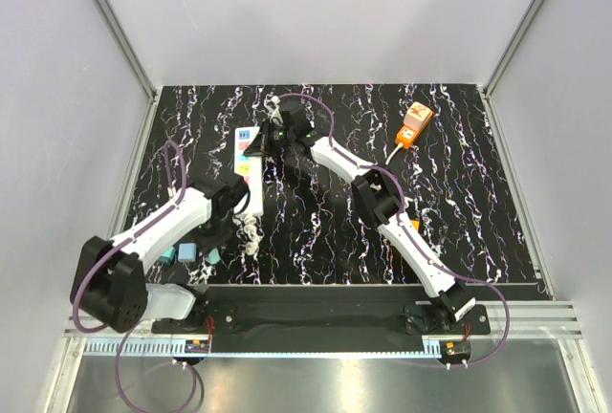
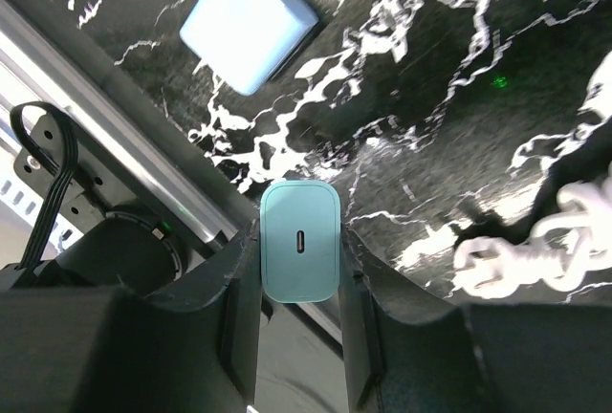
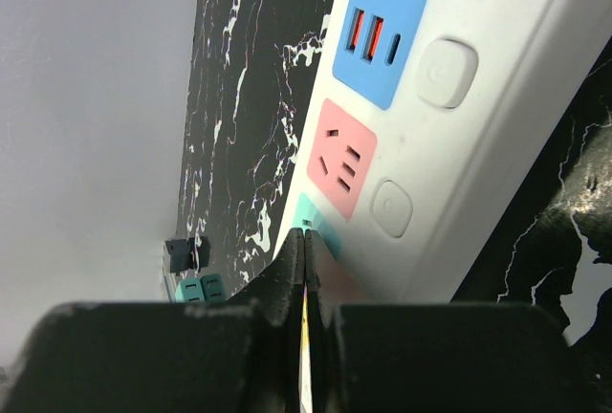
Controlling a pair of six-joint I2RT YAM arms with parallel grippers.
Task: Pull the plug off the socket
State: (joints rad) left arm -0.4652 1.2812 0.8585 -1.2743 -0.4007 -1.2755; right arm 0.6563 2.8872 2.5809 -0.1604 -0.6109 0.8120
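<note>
The socket (image 1: 251, 184) is a long white power strip lying lengthwise at the back left of the table. In the right wrist view the socket (image 3: 478, 136) shows blue, pink and teal outlet squares. My right gripper (image 1: 271, 139) is shut and empty, and its tips (image 3: 306, 233) rest on the teal square. My left gripper (image 1: 216, 229) is shut on a teal plug (image 2: 300, 231) with a small oval port in its face. It holds the plug clear of the socket, over the near left part of the table.
One more teal plug and a blue plug lie on the table near the left arm (image 1: 186, 252). A coiled white cable (image 1: 251, 233) lies by the socket's near end. An orange box (image 1: 415, 124) sits at the back right. The metal rail (image 1: 316, 322) runs along the near edge.
</note>
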